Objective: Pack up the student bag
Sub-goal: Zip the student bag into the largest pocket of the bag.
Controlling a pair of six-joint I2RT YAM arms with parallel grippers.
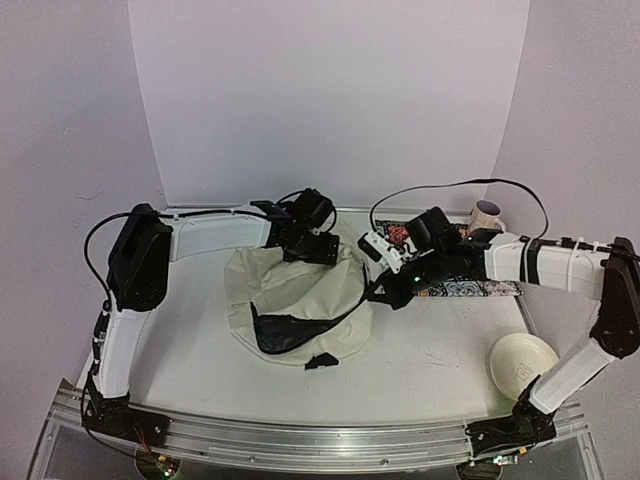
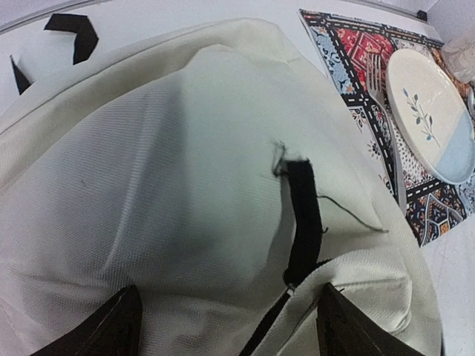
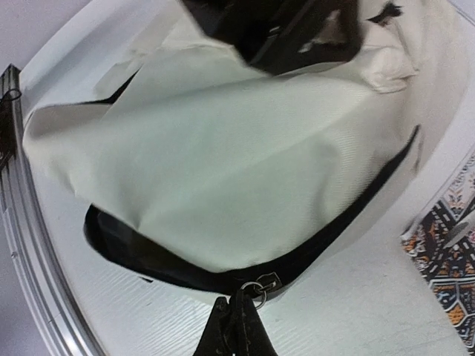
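Student bag point(image 1: 295, 290) lay slumped on the surface point(image 1: 430, 360) just beside the patterned placemat point(image 1: 470, 288), its mouth partly unzipped. The right jaws were pinched shut on the zipper pull point(image 3: 256, 288) at the placemat-side edge, apparently to draw the opening wider. The left jaws stood wide above the cream fabric, likely ready to pin it.

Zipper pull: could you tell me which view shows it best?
The right wrist view: the zipper pull sits in plain sight right at the shut jaws. In the top view it is too small to make out; the left wrist view misses it.
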